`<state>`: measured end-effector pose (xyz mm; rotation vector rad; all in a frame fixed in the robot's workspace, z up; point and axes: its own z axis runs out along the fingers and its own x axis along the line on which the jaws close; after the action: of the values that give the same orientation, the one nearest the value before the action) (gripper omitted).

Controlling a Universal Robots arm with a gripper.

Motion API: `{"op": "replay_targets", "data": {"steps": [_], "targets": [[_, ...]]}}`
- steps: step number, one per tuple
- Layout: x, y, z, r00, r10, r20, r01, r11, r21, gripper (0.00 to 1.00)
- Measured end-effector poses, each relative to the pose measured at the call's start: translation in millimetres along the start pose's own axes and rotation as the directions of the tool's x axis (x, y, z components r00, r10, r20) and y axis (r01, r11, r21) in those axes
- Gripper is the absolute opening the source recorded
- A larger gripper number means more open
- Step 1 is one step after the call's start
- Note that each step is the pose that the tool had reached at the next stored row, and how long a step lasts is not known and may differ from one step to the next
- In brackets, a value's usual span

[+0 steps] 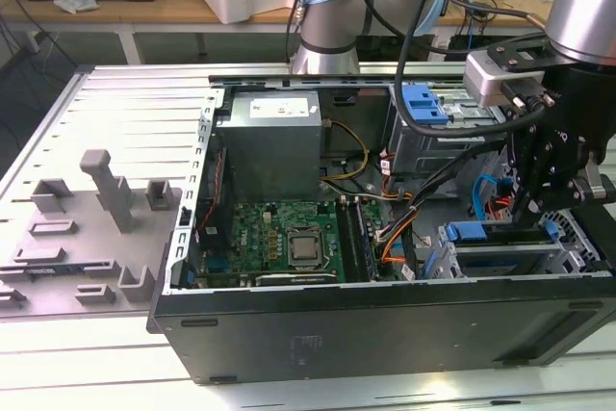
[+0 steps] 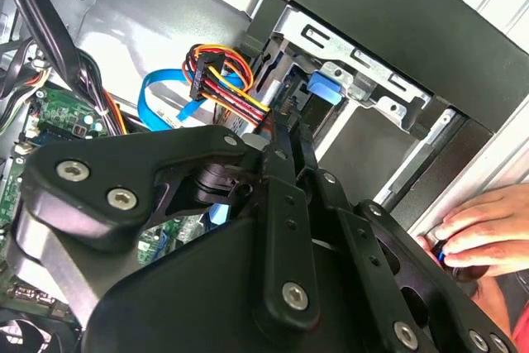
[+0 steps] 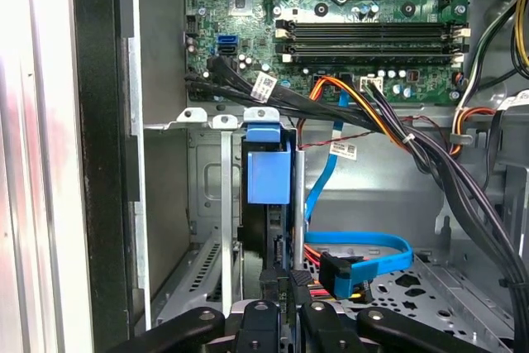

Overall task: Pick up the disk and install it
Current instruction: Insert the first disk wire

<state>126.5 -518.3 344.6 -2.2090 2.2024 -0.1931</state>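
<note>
The pincer (image 3: 281, 307) pinches the disk (image 3: 269, 178), upright in the drive cage (image 1: 500, 257) at the open computer case's (image 1: 385, 324) near corner. The case lies on a slatted metal desk (image 1: 115, 113); wooden benches (image 1: 135, 7) stand beyond.

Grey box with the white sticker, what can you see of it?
The grey box looks like plain metal, blocky and rectangular, with a white sticker on its upper face. It sits inside the open computer case, against the far wall, just beyond the green circuit board. Yellow and black wires leave its side towards the exterior view's right.
</note>
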Motion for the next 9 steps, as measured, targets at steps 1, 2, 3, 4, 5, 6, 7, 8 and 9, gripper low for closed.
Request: {"op": "replay_targets", "data": {"steps": [1, 2, 3, 4, 5, 6, 7, 8, 9], "targets": [[0.0, 0.0, -0.1, 1.0, -0.001, 0.0, 0.001, 1.0, 0.0001, 0.17], [-0.1, 0.0, 0.0, 1.0, -0.002, 0.0002, 0.002, 1.0, 0.0002, 0.17], [-0.1, 0.0, 0.0, 1.0, -0.002, 0.0002, 0.002, 1.0, 0.0002, 0.17], [-0.1, 0.0, 0.0, 1.0, -0.002, 0.0002, 0.002, 1.0, 0.0002, 0.17], [-0.1, 0.0, 0.0, 1.0, -0.002, 0.0002, 0.002, 1.0, 0.0002, 0.17], [-0.1, 0.0, 0.0, 1.0, -0.002, 0.0002, 0.002, 1.0, 0.0002, 0.17], [-0.1, -0.5, 0.1, 1.0, -0.002, 0.0003, 0.002, 1.0, 0.0002, 0.17], [-0.1, -0.8, 0.1, 1.0, -0.002, 0.0002, 0.002, 1.0, 0.0001, 0.17], [-0.1, -0.9, 0.1, 1.0, -0.002, 0.0002, 0.002, 1.0, 0.0001, 0.17]]}}
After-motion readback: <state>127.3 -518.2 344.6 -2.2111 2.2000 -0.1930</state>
